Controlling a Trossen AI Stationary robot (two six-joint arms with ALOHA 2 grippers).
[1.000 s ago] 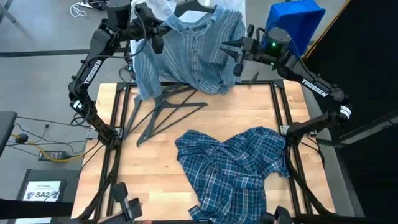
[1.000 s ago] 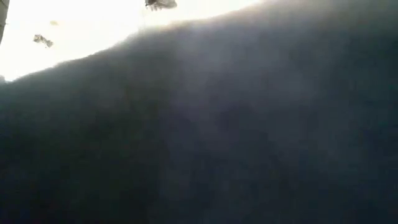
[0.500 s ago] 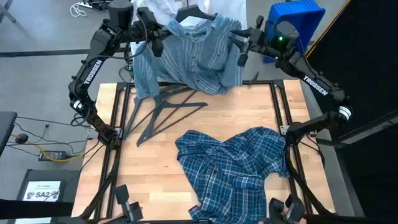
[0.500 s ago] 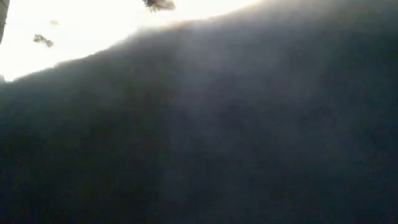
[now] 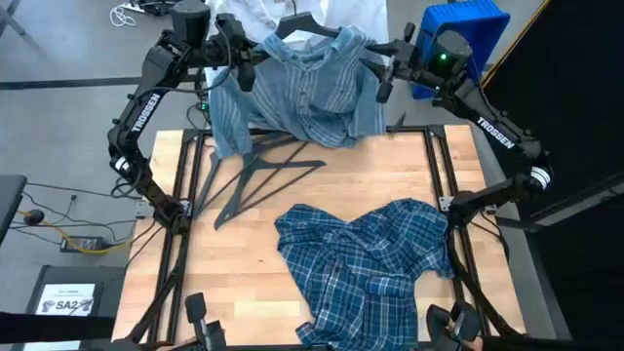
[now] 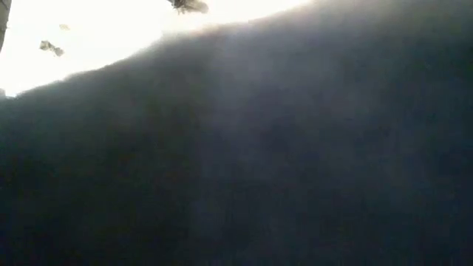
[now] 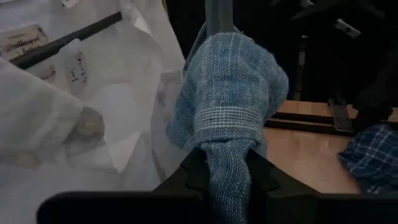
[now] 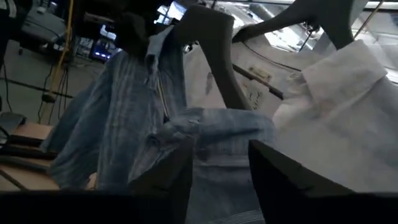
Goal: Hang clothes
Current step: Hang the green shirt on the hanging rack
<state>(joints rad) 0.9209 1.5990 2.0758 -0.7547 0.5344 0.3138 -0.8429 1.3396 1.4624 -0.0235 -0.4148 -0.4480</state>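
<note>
Left gripper (image 7: 227, 177) raised beyond table's far edge, fingers clamped on bunched fabric of striped shirt (image 5: 302, 93). Right gripper (image 8: 217, 165) raised at shirt's other shoulder, fingers open around loose fabric. Shirt between both on hanger (image 5: 304, 21), white shirt (image 8: 336, 118) just behind. Plaid shirt (image 5: 366, 263) crumpled on table (image 5: 244, 253), spare hangers (image 5: 258, 175) beside. No containers in use. Since a second ago, right gripper shifted farther back; left unchanged. Low view blocked.
</note>
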